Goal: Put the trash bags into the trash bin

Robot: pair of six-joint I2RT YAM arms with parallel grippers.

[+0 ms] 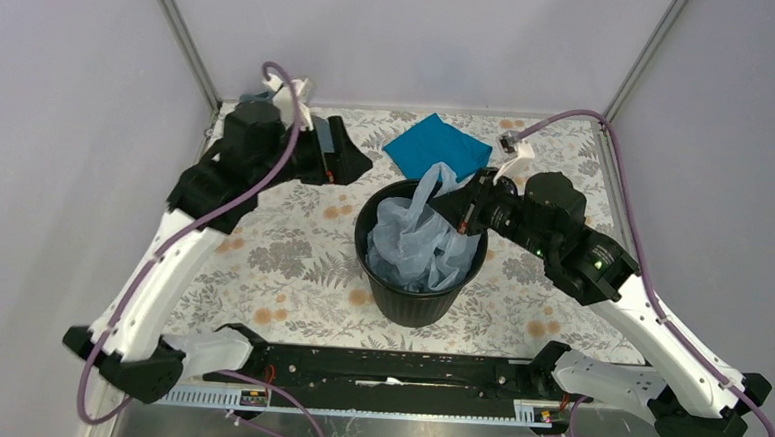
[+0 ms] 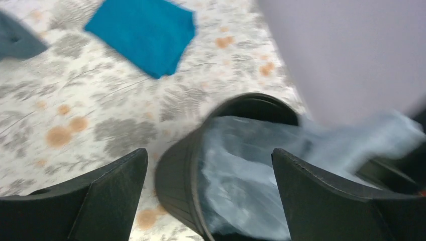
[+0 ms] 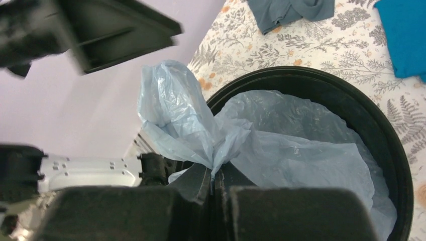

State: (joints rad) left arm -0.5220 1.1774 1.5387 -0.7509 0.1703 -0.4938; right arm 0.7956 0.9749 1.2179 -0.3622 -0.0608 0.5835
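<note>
A round black plastic trash bin (image 1: 411, 302) with tapered, ribbed sides is seen upright near the middle of a table covered with a grey-and-orange floral-print cloth (image 1: 291, 264). A thin, translucent pale blue plastic film trash bag (image 1: 414, 245) is seen mostly inside the bin, its wrinkled film spread across the opening. A gathered, twisted tail of the trash bag (image 3: 176, 115) is raised above the rim (image 3: 374, 113) at about two o'clock in the top view. That tail is pinched between the closed fingers of the right gripper (image 1: 461, 210), which is held just over the rim at two o'clock; the clamp on the film is shown plainly in the right wrist view (image 3: 216, 176). The left gripper (image 1: 352, 149) is held at about eleven o'clock from the bin, apart from it, with its jaws spread wide and nothing between them (image 2: 208, 150). An opaque bright teal square cloth (image 1: 435, 146) is laid flat at twelve o'clock, just beyond the bin. A dull grey-blue crumpled cloth (image 3: 291, 10) is seen further off on the table. Any markings on the arms are too small to be read.
</note>
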